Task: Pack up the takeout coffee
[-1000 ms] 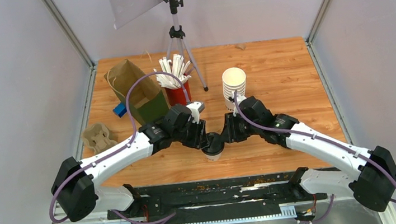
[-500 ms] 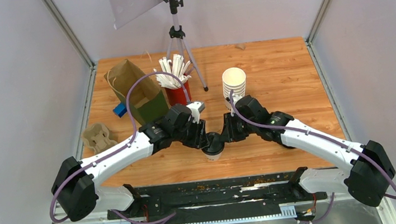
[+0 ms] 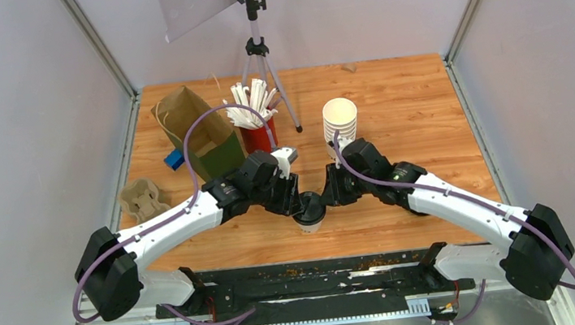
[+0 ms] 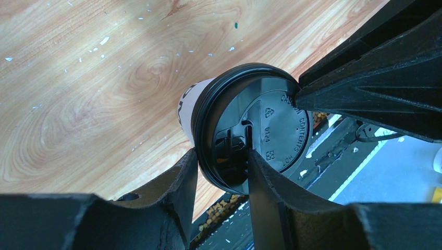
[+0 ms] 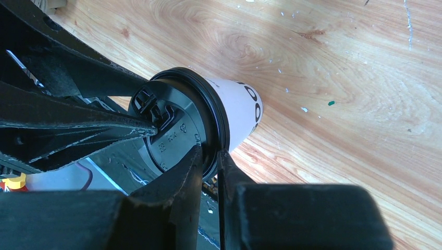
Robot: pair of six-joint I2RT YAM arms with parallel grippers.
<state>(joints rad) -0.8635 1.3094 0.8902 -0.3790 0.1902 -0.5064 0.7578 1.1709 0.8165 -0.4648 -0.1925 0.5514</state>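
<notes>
The white paper cup (image 3: 311,223) with its black lid (image 3: 311,207) is at the table's near middle edge, between both arms. My left gripper (image 3: 297,203) is shut on the lid's left rim; in the left wrist view its jaws (image 4: 221,166) pinch the lid (image 4: 260,120) by the sip tab, with the cup (image 4: 188,101) beyond. My right gripper (image 3: 327,198) is shut on the lid's right rim; in the right wrist view its jaws (image 5: 210,156) clamp the edge of the lid (image 5: 174,130) on the cup (image 5: 241,112). I cannot tell whether the cup rests on the table.
A brown paper bag (image 3: 199,132) stands open at the back left, with a blue object (image 3: 174,160) beside it. A red cup of white straws (image 3: 258,133), a stack of white cups (image 3: 340,126), a tripod (image 3: 257,51) and a cardboard cup carrier (image 3: 144,199) are also there.
The right arm's elbow has shifted slightly left. Both grippers stay on the lid and the cup has barely moved.
</notes>
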